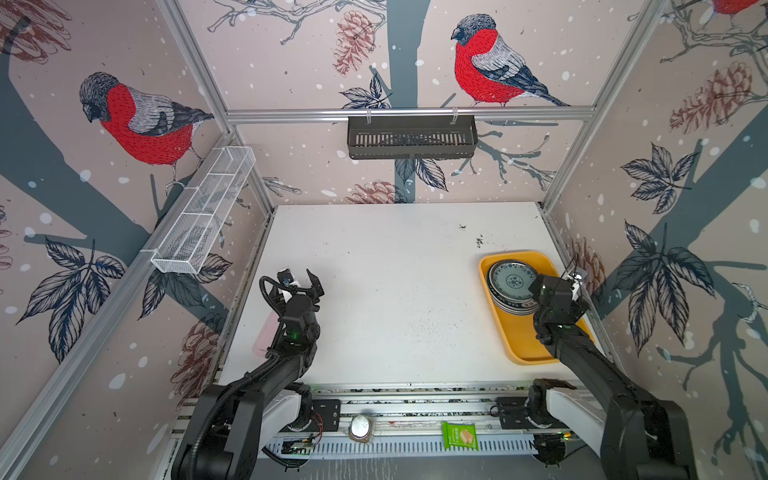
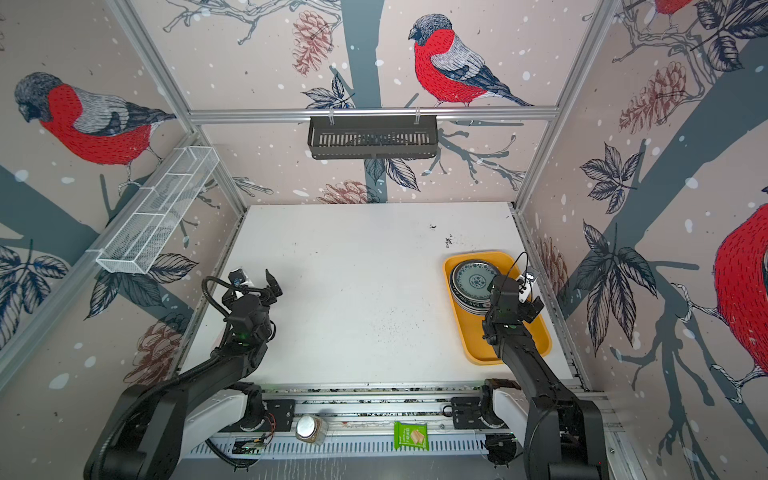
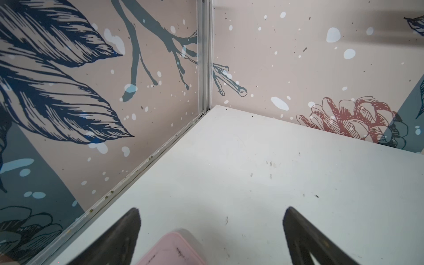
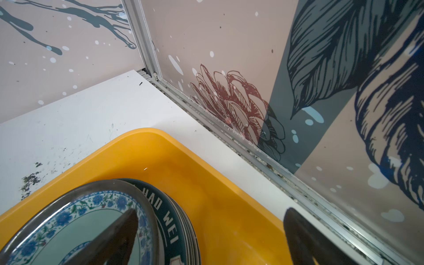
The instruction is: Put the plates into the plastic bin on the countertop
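Jaws on my right gripper (image 4: 211, 210) stand wide apart w/ nothing between them, one finger (image 4: 119, 229) over the top plate, the other over the bin's right rim. Plates (image 1: 512, 283) sit stacked at the far end of the yellow bin (image 1: 521, 338), blue-patterned one on top, green lettered rim just under. Bin lies on the countertop (image 1: 395, 291), right side, nr the wall rail. Left gripper (image 3: 212, 208) spread wide too, empty, above a pink tray (image 3: 172, 250) by the left edge, well apart from the bin.

lower plates (image 4: 166, 220) mostly hidden beneath blue-grey plate (image 4: 68, 229).
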You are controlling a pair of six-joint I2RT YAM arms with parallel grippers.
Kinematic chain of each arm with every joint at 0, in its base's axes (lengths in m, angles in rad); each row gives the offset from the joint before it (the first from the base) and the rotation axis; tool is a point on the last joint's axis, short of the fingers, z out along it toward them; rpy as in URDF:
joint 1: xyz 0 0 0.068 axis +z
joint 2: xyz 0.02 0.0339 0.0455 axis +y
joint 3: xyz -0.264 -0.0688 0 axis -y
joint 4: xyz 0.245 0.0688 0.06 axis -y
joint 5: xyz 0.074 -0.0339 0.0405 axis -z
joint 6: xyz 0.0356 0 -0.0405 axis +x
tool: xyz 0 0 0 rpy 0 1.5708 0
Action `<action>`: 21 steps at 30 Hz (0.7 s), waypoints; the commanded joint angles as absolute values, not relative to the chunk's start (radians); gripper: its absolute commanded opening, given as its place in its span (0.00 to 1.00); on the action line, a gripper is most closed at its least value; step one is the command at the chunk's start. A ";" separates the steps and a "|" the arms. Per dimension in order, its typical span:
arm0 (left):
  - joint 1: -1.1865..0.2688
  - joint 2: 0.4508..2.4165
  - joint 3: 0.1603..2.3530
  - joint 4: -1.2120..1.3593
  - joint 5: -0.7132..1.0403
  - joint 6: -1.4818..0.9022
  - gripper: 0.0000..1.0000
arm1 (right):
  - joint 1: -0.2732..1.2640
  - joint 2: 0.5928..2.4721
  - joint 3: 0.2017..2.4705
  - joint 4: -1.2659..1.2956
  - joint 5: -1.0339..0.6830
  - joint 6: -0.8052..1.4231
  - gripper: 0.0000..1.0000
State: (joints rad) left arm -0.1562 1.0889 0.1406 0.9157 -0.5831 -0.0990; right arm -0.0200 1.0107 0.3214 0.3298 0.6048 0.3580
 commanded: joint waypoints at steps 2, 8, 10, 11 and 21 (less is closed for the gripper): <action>-0.149 1.155 0.116 1.161 -0.562 -0.041 0.97 | 0.022 1.020 0.266 0.570 0.663 0.269 1.00; -0.147 1.290 0.082 1.320 -0.549 -0.013 0.97 | 0.082 1.076 0.190 0.798 0.654 0.190 0.99; -0.132 1.315 0.085 1.350 -0.505 -0.014 0.97 | 0.082 1.102 0.186 0.835 0.630 0.175 1.00; -0.129 1.327 0.093 1.351 -0.492 -0.012 0.97 | 0.083 1.113 0.183 0.854 0.620 0.168 0.99; -0.114 1.606 0.094 1.656 -0.429 0.015 0.97 | 0.083 1.237 0.109 1.178 0.546 0.107 1.00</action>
